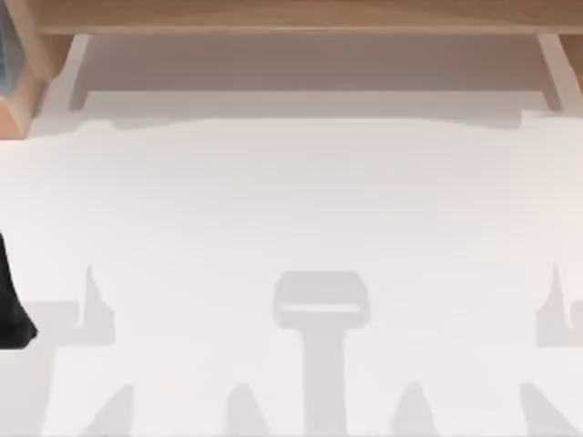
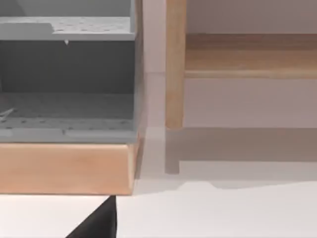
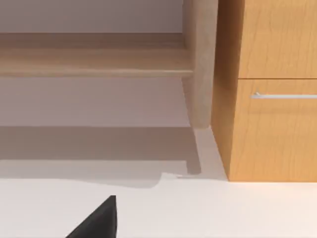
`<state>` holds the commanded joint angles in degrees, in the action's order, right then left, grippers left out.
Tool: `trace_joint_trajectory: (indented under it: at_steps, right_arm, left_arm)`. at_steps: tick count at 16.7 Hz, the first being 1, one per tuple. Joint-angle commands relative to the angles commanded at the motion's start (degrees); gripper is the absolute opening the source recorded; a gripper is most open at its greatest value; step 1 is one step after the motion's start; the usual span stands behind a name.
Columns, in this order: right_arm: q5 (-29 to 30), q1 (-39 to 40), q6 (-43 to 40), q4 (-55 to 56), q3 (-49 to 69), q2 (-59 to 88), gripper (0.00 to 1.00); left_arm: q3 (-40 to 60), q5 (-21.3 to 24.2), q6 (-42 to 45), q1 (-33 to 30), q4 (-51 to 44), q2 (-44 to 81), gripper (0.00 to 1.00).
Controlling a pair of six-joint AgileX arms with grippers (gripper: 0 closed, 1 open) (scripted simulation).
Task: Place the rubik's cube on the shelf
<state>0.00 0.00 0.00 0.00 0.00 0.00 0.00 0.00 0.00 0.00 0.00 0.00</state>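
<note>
The rubik's cube is out of view. The shelf (image 1: 291, 14) is a long tan board along the table's far edge, standing on tan uprights (image 1: 77, 68). The wrist views see it from the front, in the left one (image 2: 247, 54) and the right one (image 3: 94, 54), with shaded space beneath it. A black part of my left arm (image 1: 14, 309) juts in at the table's left edge. A dark wedge of my left gripper (image 2: 99, 220) lies low over the white tabletop, short of the shelf's left end. My right gripper (image 3: 99, 220) sits the same way near the shelf's right end.
A wood-framed cabinet with grey perforated inner shelves (image 2: 67, 163) stands at the shelf's left end, its corner at the table's far left (image 1: 18, 82). A wooden drawer cabinet with a metal handle (image 3: 272, 99) stands at the right end. Grey shadows fall on the white tabletop (image 1: 291, 200).
</note>
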Motion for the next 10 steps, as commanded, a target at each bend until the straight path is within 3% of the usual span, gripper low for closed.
trace_joint_trajectory:
  at_steps: [5, 10]
  right_arm:
    - [-0.56, -1.09, -2.96, 2.8, 2.6, 3.49, 1.0]
    - [-3.87, -5.29, -16.4, 13.75, 12.62, 21.12, 1.0]
  left_arm:
    - [0.0, 0.0, 0.0, 0.0, 0.0, 0.0, 1.0]
    - [0.0, 0.0, 0.0, 0.0, 0.0, 0.0, 1.0]
